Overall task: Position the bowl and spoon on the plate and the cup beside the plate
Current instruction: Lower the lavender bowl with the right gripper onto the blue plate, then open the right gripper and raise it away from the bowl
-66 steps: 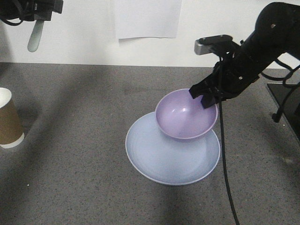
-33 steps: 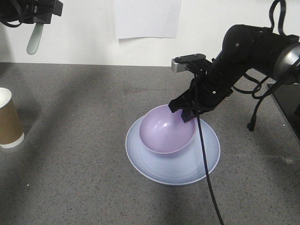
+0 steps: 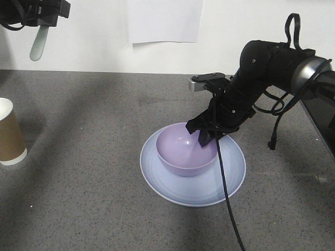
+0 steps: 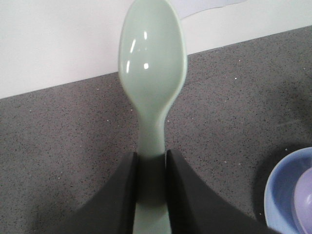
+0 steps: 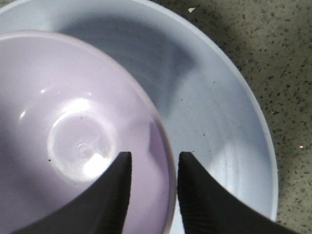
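Front view
Right claw (image 3: 207, 137): lowered over the far right edge of the bowl (image 3: 180, 151), open around its rim.
Bowl: just under and in front of the right claw, sitting inside the plate (image 3: 193, 191), toward the plate's far side.
Plate: flat on the grey table (image 3: 94, 209), directly below the right claw.
Left claw (image 3: 44, 21): high at the upper left corner, well apart from the right claw, closed on the spoon (image 3: 39, 42).
Spoon: hangs bowl-end down from the left claw, in front of the white wall.
Cup (image 3: 9, 137): upright on the table, well below the left claw, at the left edge of the view.

Left wrist view
Left claw (image 4: 151, 161): both fingers (image 4: 122, 195) pinch the spoon's handle.
Spoon (image 4: 152, 78): sticks straight out beyond the fingertips, hollow side facing the camera.
Plate (image 4: 278, 195): off to the claw's right, well below, cut by the frame.
Bowl (image 4: 306, 204): only a sliver shows, inside the plate.

Right wrist view
Right claw (image 5: 153, 163): one finger (image 5: 117, 190) inside the bowl (image 5: 73, 122), the other outside, the wall loose between.
Plate (image 5: 219, 122): beneath the bowl, its bare part spreading past the outer finger.
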